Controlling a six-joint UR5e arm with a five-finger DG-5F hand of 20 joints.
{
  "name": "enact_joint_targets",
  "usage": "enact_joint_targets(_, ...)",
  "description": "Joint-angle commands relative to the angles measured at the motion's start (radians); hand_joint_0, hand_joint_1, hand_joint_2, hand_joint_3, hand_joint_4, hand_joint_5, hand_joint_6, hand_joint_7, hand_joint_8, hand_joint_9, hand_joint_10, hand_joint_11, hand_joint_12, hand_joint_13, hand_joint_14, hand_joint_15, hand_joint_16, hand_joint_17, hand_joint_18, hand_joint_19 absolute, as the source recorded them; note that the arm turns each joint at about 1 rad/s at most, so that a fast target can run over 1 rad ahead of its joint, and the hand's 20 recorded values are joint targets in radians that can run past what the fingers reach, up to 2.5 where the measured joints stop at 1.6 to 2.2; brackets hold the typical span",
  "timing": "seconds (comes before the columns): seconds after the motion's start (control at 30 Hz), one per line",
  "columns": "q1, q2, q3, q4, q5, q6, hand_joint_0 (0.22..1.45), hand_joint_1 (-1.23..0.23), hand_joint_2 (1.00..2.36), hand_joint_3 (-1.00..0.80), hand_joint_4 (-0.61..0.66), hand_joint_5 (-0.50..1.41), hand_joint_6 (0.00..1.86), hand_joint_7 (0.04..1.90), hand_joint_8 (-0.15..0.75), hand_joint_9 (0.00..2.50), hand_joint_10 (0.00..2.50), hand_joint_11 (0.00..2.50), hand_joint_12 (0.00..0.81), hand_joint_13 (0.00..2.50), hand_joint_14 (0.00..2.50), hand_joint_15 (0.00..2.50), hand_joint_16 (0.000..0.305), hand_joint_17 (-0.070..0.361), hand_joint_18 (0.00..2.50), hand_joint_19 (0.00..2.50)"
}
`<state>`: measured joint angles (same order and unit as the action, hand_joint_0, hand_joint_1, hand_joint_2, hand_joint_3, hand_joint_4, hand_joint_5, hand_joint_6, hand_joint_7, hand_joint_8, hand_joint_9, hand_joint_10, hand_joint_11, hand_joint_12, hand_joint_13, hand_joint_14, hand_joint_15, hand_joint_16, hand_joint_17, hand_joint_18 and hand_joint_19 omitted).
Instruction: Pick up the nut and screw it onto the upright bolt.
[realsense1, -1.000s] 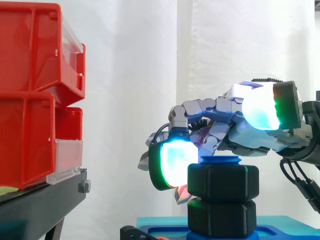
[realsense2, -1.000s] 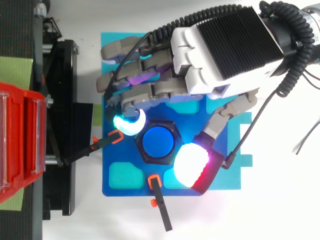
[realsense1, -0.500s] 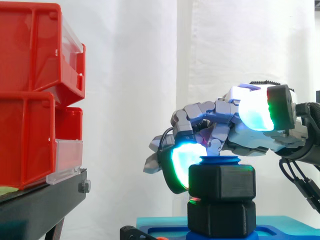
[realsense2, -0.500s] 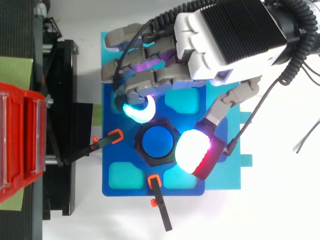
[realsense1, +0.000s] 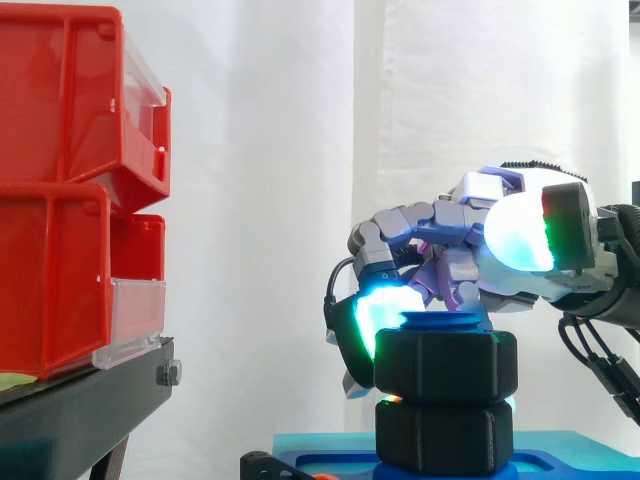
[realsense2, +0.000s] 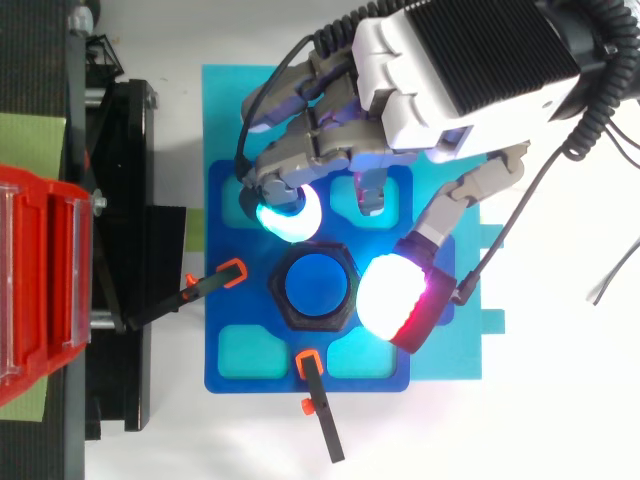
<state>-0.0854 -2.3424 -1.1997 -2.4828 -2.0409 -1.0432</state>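
Nut: the black hex nut (realsense1: 445, 365) sits on the blue bolt (realsense2: 315, 288), stacked above a second black hex block (realsense1: 445, 435).
Hand: the hand (realsense2: 440, 80) hangs over it, fingers curled and holding nothing. The thumb pad (realsense2: 393, 298) is above the nut's top.
Handling: it looks rigid, light and smooth, so pinch opposite flats, not corners.
Room: two clamps (realsense2: 232, 270) crowd the plate (realsense2: 215, 380), the red bins (realsense1: 60, 200) stand well apart, and you've open air above.

Close level side view, overhead view seemingly straight down, sharing nut (realsense1: 445, 365)
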Motion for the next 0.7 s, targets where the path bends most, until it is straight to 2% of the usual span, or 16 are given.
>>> enact_joint_targets(0.0,-0.002,0.0,0.0,-0.002,-0.005,0.002,0.46,-0.28,1.0,-0.5,0.12,0.09,0.57,1.38,0.215,1.72,0.01,0.19,0.145,0.97,0.0,0.0,0.01,0.023,0.72,0.0)
enact_joint_targets(0.13,-0.004,0.0,0.006,-0.002,-0.005,0.005,0.46,-0.27,1.0,-0.5,0.12,0.09,0.56,1.38,0.223,1.71,0.01,0.2,0.154,0.95,0.0,0.0,0.012,0.027,0.7,0.0)
enact_joint_targets(0.17,-0.004,0.0,0.026,-0.002,-0.005,0.011,0.46,-0.27,1.0,-0.5,0.12,0.09,0.56,1.37,0.222,1.72,0.01,0.2,0.151,0.95,0.0,0.0,0.012,0.028,0.71,0.0)
enact_joint_targets(0.23,-0.004,0.0,0.032,-0.002,-0.007,0.011,0.46,-0.28,1.0,-0.5,0.11,0.09,0.57,1.35,0.217,1.75,0.01,0.2,0.147,0.99,0.0,0.0,0.012,0.027,0.74,0.0)
enact_joint_targets(0.33,-0.005,0.0,0.065,-0.028,-0.027,0.011,0.46,-0.28,1.0,-0.5,0.09,0.09,0.57,1.35,0.227,1.74,0.01,0.21,0.151,0.99,0.0,0.0,0.012,0.028,0.74,0.0)
enact_joint_targets(0.5,-0.005,0.0,0.084,-0.054,-0.041,0.009,0.46,-0.27,1.0,-0.5,0.11,0.07,0.51,1.43,0.253,1.65,0.01,0.22,0.177,0.91,0.0,0.0,0.015,0.035,0.65,0.0)
enact_joint_targets(0.6,-0.008,0.0,0.109,-0.076,-0.041,0.011,0.46,-0.27,1.0,-0.5,0.15,0.03,0.5,1.36,0.282,1.59,0.01,0.23,0.2,0.89,0.0,0.0,0.017,0.039,0.62,0.0)
enact_joint_targets(0.67,-0.011,0.005,0.118,-0.088,-0.044,0.011,0.46,-0.27,1.0,-0.5,0.18,0.0,0.5,1.22,0.293,1.53,0.01,0.23,0.212,0.86,0.0,0.0,0.019,0.042,0.59,0.0)
